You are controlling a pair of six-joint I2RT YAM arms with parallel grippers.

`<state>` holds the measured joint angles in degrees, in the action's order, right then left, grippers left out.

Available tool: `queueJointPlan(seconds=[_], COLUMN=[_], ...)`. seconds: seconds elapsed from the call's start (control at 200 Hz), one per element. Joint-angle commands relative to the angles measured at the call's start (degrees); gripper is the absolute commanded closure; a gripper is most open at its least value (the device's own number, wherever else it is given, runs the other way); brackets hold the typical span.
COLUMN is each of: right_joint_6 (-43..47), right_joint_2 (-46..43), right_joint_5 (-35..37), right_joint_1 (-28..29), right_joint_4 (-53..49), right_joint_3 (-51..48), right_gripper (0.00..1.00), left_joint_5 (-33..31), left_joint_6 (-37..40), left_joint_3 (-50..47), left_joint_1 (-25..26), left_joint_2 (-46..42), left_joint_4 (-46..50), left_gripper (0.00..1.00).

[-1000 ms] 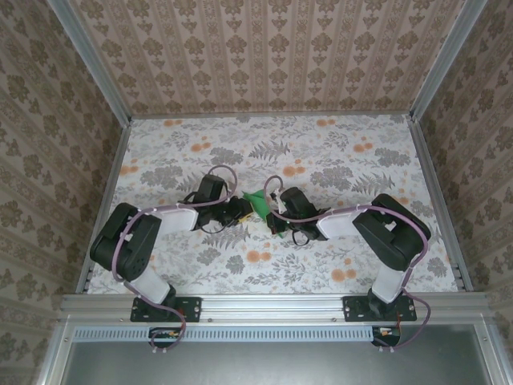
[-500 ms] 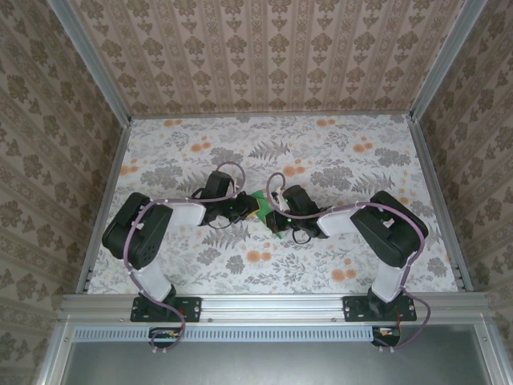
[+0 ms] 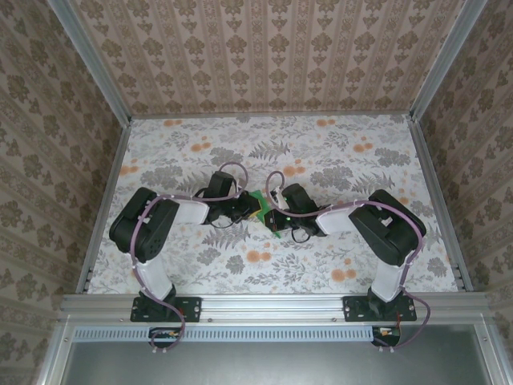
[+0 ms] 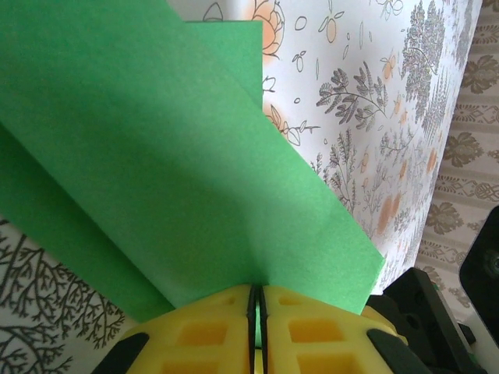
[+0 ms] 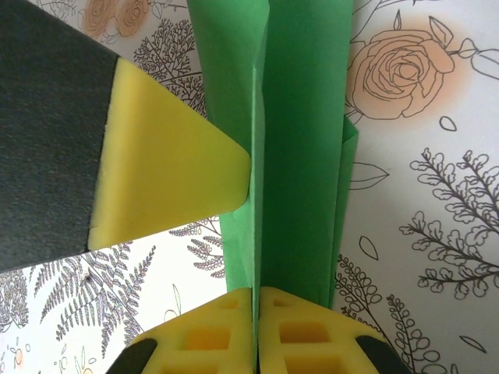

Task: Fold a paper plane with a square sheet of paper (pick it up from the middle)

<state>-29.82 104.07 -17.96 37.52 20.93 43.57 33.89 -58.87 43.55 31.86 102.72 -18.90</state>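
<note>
Overhead, both arms meet mid-frame over the green sheet (image 3: 258, 200). Left wrist: left gripper (image 4: 257, 300) clamps its edge, bottom centre. Right wrist: right gripper (image 5: 256, 305) pinches the crease at bottom; mid-fold, likely next sharpen that crease

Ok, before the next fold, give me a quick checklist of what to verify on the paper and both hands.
1. Left hand pinching the green paper: ok, jaws shut on it.
2. Right hand pinching the paper: ok, jaws shut on it.
3. Hands apart from each other: ok, close but not touching.
4. Layer edges flush: not ok, one layer sticks out past the other.
5. Paper lifted off the table: cannot tell.
</note>
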Motion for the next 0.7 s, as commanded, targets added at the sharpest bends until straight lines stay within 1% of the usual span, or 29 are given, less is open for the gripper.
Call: queueJointPlan(seconds=[0.0,0.22,0.48,0.695], right_joint_6=[0.3,-1.5,-3.09,-3.22], right_joint_2=[2.24,0.17,-2.73,-4.48], right_joint_5=[-0.97,-3.55,-7.29,-7.12], right_joint_1=[-0.23,-1.45,-2.44,-3.06], right_joint_4=[-5.67,-7.91,-10.6,-13.5], right_joint_3=[0.35,1.14,1.61,2.04], right_gripper=[0.9,0.8,0.74,0.69], left_joint_5=[-0.23,-1.46,-1.6,-1.4], left_joint_6=[1.2,2.01,2.01,2.09], left_joint_3=[0.92,0.21,-0.39,-0.9], left_joint_1=[0.26,0.05,-0.04,-0.04], left_joint_2=[0.83,0.83,0.34,0.21], left_joint_4=[-0.02,2.16,1.92,1.66], left_gripper=[0.88,0.89,0.89,0.89])
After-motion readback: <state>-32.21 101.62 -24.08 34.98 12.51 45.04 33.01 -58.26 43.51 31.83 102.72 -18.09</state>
